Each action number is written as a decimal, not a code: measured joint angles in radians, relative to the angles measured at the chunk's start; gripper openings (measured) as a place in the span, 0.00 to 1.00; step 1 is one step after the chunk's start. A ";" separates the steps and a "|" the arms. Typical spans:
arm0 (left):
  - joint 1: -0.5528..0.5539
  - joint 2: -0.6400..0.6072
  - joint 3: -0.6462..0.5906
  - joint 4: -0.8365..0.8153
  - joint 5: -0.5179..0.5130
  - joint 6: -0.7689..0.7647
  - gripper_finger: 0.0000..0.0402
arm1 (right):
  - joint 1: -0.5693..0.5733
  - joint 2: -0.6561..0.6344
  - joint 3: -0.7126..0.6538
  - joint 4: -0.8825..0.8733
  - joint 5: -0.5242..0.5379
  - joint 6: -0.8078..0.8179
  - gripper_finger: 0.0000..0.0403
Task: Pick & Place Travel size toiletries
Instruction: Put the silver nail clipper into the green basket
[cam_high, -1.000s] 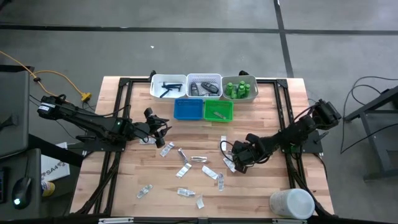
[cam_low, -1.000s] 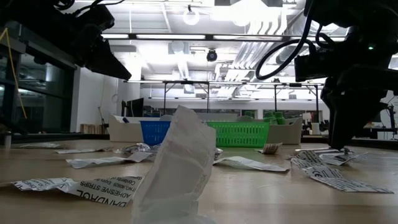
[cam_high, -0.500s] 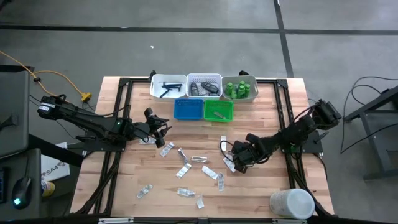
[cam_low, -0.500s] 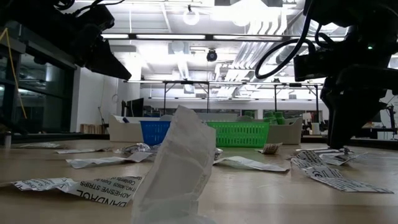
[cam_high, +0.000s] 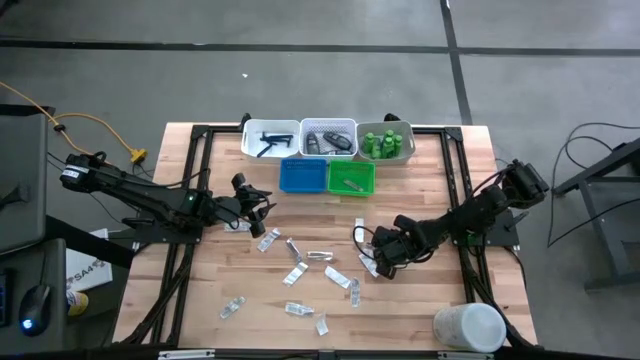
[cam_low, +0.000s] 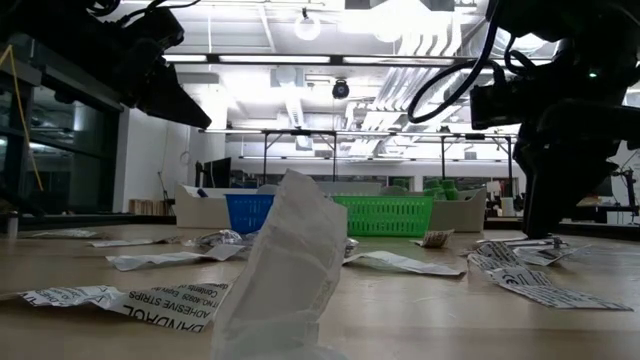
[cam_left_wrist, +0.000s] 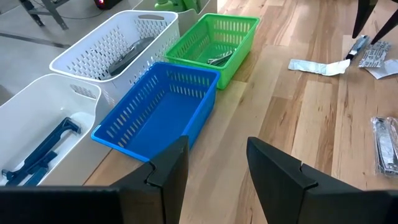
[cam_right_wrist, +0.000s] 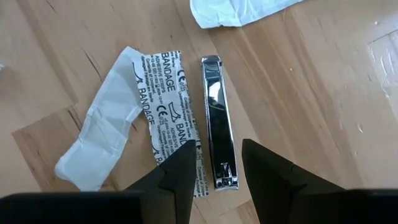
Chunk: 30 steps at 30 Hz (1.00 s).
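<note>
A little right of the table's (cam_high: 200, 300) middle, right end effector (cam_right_wrist: 214, 163) hovers, parted, over nail clipper (cam_right_wrist: 217, 121); left end effector (cam_left_wrist: 214, 165) parted, empty, beside blue tray (cam_left_wrist: 158, 112).

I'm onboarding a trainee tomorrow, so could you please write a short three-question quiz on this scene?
1. True or false: the blue tray is empty.
2. What lies between the right end effector's open fingers? A) nail clipper B) green bottle C) black stick
3. Which tray holds the green bottles?

Key: 1. True. 2. A, the nail clipper, beside a bandage packet, not gripped. 3. The white tray at the row's right end in the high view.
</note>
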 joint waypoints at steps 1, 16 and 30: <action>0.000 0.000 0.000 0.000 0.000 0.000 0.40 | 0.000 0.000 0.000 0.004 0.000 0.006 0.30; 0.000 0.000 0.000 0.000 0.000 0.000 0.40 | -0.021 0.000 -0.030 0.038 -0.002 0.203 0.30; 0.000 0.000 0.000 0.000 0.000 0.000 0.40 | -0.030 0.000 -0.032 0.033 -0.002 -0.030 0.27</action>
